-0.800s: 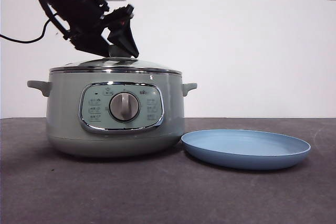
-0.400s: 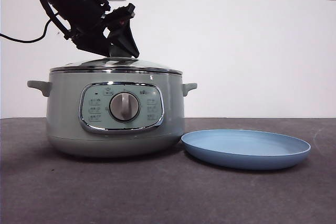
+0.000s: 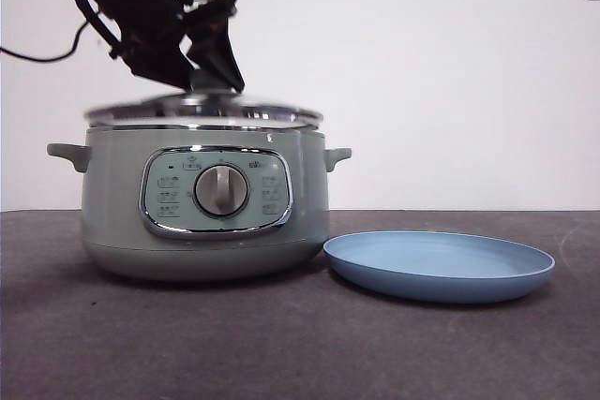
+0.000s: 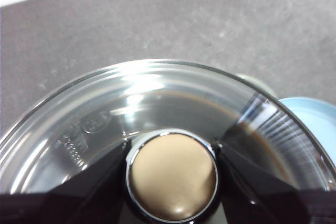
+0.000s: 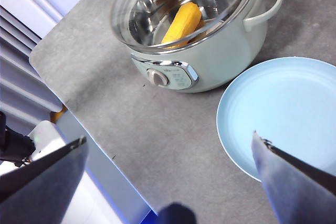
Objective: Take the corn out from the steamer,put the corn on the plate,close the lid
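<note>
Left tool [image 4: 172, 174] pinches lid [image 4: 157, 108] knob; only right wrist cam shows corn [image 5: 181, 23] w/in steamer [image 5: 210, 61].

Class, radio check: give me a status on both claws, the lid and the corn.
Left claw shut on the lid knob, lid just off the steamer. Right claw open, waiting above the plate. Corn inside steamer.

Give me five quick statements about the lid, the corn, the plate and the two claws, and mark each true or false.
1. The left claw grips the lid by its knob. True.
2. The corn lies on the plate. False: it is inside the steamer.
3. The plate holds nothing. True.
4. The right claw holds the corn. False: it is open above the table.
5. The plate touches the claw on the lid. False: they are apart.
</note>
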`<state>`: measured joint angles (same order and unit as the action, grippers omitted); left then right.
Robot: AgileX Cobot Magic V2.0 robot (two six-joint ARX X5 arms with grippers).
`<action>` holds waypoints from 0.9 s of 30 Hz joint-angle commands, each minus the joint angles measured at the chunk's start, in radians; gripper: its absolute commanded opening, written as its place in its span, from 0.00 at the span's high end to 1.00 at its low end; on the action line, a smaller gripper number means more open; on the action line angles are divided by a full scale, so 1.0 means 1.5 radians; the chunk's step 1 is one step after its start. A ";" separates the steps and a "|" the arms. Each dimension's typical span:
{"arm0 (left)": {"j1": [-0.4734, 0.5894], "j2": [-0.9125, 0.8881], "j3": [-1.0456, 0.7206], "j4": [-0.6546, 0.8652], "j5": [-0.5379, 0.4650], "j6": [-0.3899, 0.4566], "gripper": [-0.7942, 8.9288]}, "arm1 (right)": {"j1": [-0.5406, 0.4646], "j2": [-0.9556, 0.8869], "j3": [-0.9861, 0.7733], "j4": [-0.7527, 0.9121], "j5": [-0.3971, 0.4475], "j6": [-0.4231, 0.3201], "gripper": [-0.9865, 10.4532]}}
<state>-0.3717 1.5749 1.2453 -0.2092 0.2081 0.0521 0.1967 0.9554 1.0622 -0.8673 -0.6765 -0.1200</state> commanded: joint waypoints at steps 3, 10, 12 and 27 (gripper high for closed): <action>-0.001 -0.072 0.018 0.007 0.004 -0.011 0.93 | 0.001 0.000 0.001 0.002 0.001 -0.001 0.42; -0.001 -0.203 0.018 -0.088 0.004 -0.015 0.93 | 0.002 0.000 0.001 0.041 0.001 0.027 0.42; -0.001 -0.248 0.018 -0.124 0.003 -0.015 0.93 | 0.007 0.000 0.001 0.077 0.001 0.056 0.42; -0.001 -0.556 0.018 -0.379 -0.052 -0.015 0.93 | 0.184 0.218 0.122 0.215 0.131 0.167 0.42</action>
<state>-0.3717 0.7631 1.2533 -0.8169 0.1333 0.0334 0.4541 1.2461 1.2106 -0.5533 -0.4923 0.1207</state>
